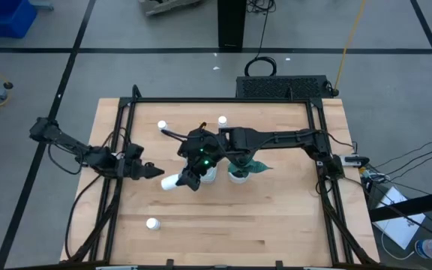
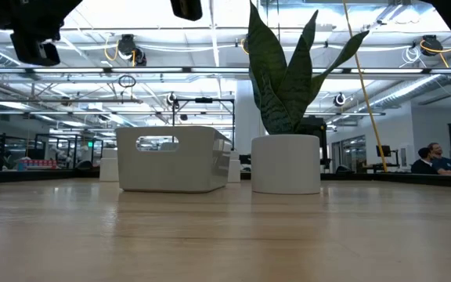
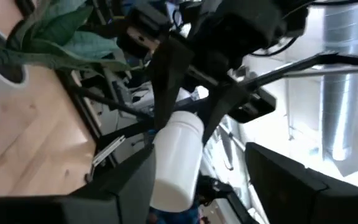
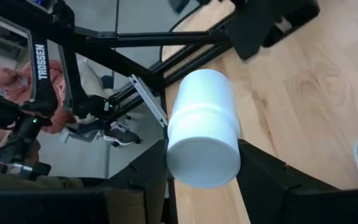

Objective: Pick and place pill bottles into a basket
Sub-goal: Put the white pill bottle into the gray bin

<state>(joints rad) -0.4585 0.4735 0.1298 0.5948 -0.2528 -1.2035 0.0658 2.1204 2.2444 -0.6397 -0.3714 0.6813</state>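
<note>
A white pill bottle (image 1: 171,182) hangs in the air left of the table's middle, with my right gripper (image 4: 204,163) shut on it. My left gripper (image 3: 197,183) faces it from the table's left and is open. Its fingers stand on either side of the bottle's free end (image 3: 174,186), one close beside it and the other well clear. Three more pill bottles stand on the table: two at the far side (image 1: 162,125) (image 1: 222,120) and one near the front (image 1: 152,223). The basket (image 2: 174,159) stands mid-table, mostly hidden under my right arm in the high view. My right gripper pinches the bottle's ribbed cap end (image 4: 199,146) between its two fingers (image 4: 267,174), one on each side. The fingers come from the table's right, slanting a little down. The bottle lies along them, its body pointing on toward my left gripper, clear of the table.
A white pot (image 2: 286,163) with a tall green plant stands just right of the basket, under my right arm (image 1: 276,137). Bare wood lies along the table's near side. A black frame runs around the table's edges. People sit in the room beyond.
</note>
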